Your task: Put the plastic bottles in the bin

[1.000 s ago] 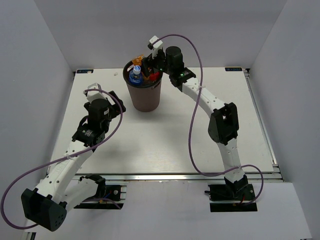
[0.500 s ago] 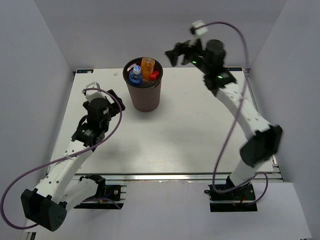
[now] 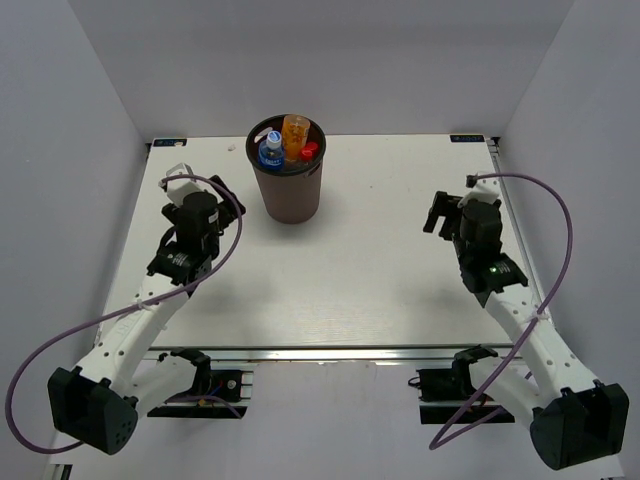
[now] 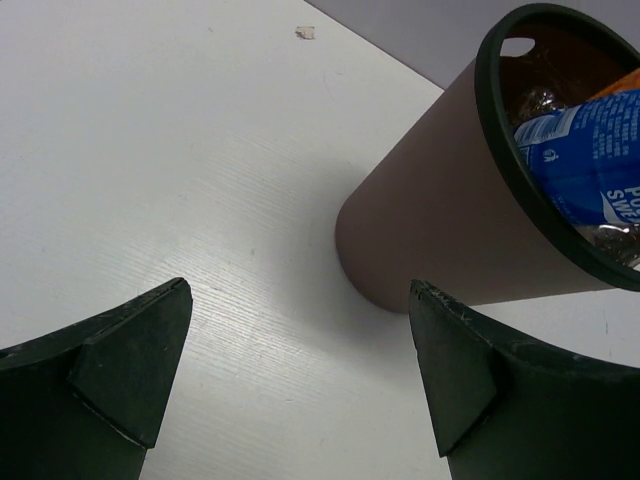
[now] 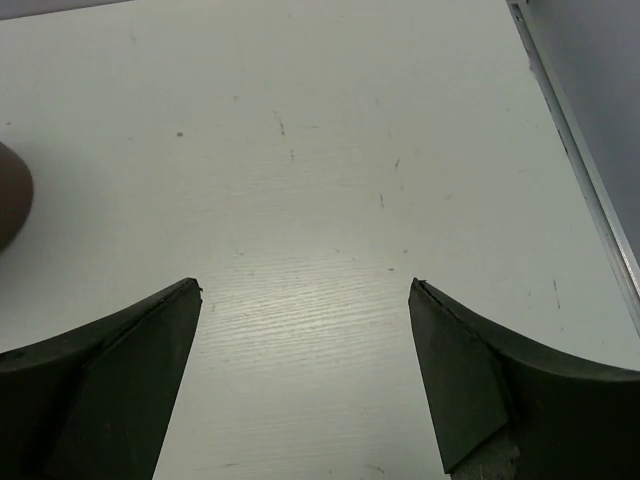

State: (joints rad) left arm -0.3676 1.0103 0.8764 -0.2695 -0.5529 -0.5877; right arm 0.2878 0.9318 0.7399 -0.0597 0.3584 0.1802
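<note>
"Seeing the bin?" my colleague asks.

"Yes. It stands upright at the far middle of the table. I see bottles poking above its rim: an orange bottle, a blue-label bottle and a red cap. How many lie beneath them, I cannot tell."

"And the left gripper?"

"Its fingers stand wide, holding nothing, high over the table. On its wrist camera I have the bin ahead and to the right, apart from the fingers, with a blue label showing inside the rim."

"The right gripper?"

"Wide too, and empty, over the table near its right edge, well apart from the bin. I catch a brown sliver at the left edge of that camera, too small to name."
</note>
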